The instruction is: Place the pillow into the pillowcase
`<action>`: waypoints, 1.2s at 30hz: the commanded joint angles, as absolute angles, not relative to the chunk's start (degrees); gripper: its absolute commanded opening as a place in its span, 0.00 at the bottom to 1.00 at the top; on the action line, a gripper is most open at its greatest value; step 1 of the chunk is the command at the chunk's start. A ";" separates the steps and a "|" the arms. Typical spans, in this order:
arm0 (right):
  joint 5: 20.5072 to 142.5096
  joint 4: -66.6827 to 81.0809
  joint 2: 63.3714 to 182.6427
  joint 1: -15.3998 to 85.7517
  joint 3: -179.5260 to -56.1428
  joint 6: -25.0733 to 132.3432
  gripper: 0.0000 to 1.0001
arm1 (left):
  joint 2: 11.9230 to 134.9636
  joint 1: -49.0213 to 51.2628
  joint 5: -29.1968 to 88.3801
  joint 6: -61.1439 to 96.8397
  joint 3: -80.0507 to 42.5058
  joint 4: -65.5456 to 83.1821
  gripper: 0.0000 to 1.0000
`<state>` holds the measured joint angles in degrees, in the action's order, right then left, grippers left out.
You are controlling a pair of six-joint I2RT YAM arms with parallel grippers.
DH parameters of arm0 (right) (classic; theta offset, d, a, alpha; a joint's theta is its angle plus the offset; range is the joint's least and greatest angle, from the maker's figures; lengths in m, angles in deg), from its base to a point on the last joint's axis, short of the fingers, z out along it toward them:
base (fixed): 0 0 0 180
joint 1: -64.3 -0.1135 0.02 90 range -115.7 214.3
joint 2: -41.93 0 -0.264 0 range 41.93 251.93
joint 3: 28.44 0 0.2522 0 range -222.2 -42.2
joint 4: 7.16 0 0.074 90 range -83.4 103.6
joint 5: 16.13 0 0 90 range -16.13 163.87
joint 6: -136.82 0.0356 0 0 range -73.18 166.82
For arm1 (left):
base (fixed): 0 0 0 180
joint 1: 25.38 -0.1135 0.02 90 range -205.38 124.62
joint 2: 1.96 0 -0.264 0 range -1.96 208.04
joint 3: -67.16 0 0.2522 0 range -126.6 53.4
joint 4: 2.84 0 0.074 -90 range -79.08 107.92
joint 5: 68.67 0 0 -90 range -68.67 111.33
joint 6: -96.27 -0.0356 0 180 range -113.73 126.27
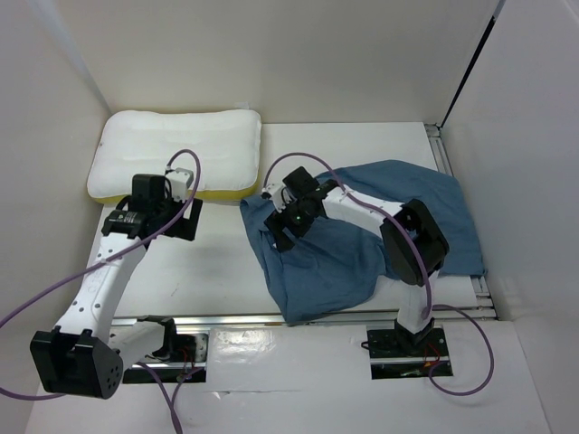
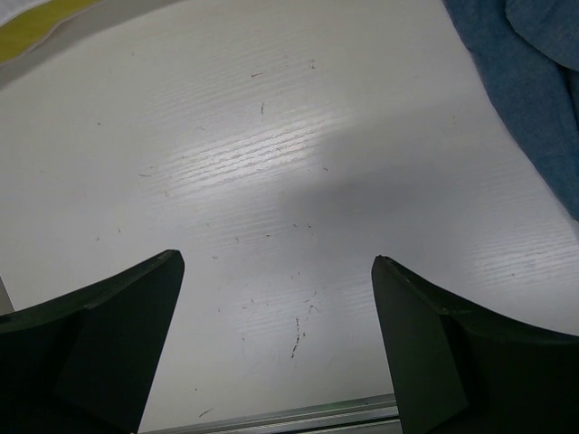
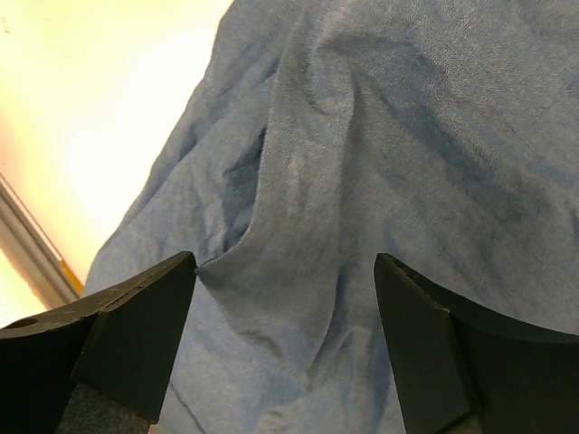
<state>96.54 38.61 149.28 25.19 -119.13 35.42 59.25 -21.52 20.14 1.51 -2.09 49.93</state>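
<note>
The white pillow (image 1: 176, 149) lies at the back left of the table, its yellow edge (image 2: 36, 23) showing in the left wrist view. The dusty-blue pillowcase (image 1: 335, 267) is spread crumpled on the right half. My left gripper (image 1: 181, 217) hovers open just in front of the pillow over bare table, its fingers wide apart (image 2: 276, 262) with nothing between them. My right gripper (image 1: 285, 221) is low over the pillowcase's left edge. It stands open (image 3: 285, 262) with a raised fold of the blue cloth (image 3: 271, 271) between its fingers, and that fold's edge reaches the left fingertip (image 3: 181, 267).
White walls (image 1: 507, 136) enclose the table at the back and on both sides. An aluminium rail (image 1: 271, 321) runs along the near edge by the arm bases. Purple cables (image 1: 36, 303) loop off both arms. The pillowcase corner (image 2: 534, 81) reaches into the left wrist view.
</note>
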 commanded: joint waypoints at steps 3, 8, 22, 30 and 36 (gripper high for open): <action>94.70 35.17 152.13 24.75 -119.02 36.19 0.85 | 59.21 -21.86 20.28 1.17 -1.80 48.71 1.00; 93.65 34.64 153.99 24.75 -119.63 36.71 0.77 | 59.21 -21.86 20.28 1.17 -1.80 48.71 1.00; 92.06 37.18 152.32 26.42 -120.78 36.19 0.12 | 59.74 -21.86 21.95 0.12 0.39 46.52 1.00; 92.06 40.09 149.68 26.95 -120.77 35.66 0.21 | 60.79 -22.39 22.56 -1.03 0.40 45.46 1.00; 93.20 41.14 147.49 26.95 -121.30 35.66 0.29 | 61.84 -22.39 23.62 -1.03 0.40 44.94 1.00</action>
